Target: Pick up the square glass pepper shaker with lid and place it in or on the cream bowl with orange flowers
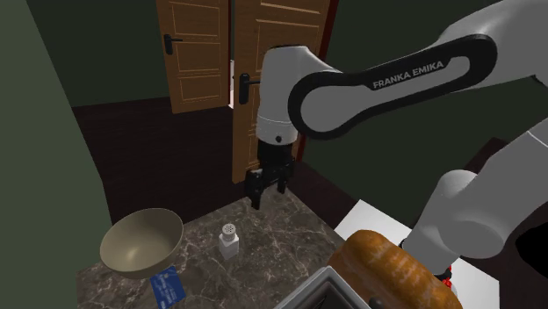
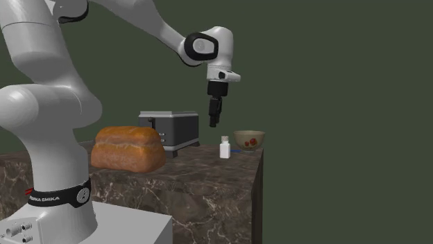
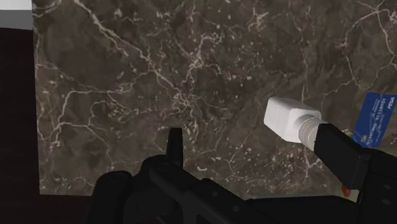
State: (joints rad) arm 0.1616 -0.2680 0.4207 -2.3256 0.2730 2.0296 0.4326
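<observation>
Gripper point(image 1: 267, 198) open, empty, hovering above counter point(image 1: 294, 219) | shaker point(image 1: 229, 240) upright on counter, below gripper and off to one side, untouched | bowl point(image 1: 140, 243) nearby, empty | grasp, lift, placing all left

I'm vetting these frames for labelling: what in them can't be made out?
Wrist view: the lid end of the white square shaker is covered by a black gripper finger; the blue card is cut by the picture's edge, its print unreadable.
Second exterior view: the cream bowl's reddish marks are too small to read as flowers.
Shoulder view: the grey toaster is cut by the bottom edge and partly covers the brown bread loaf.
</observation>
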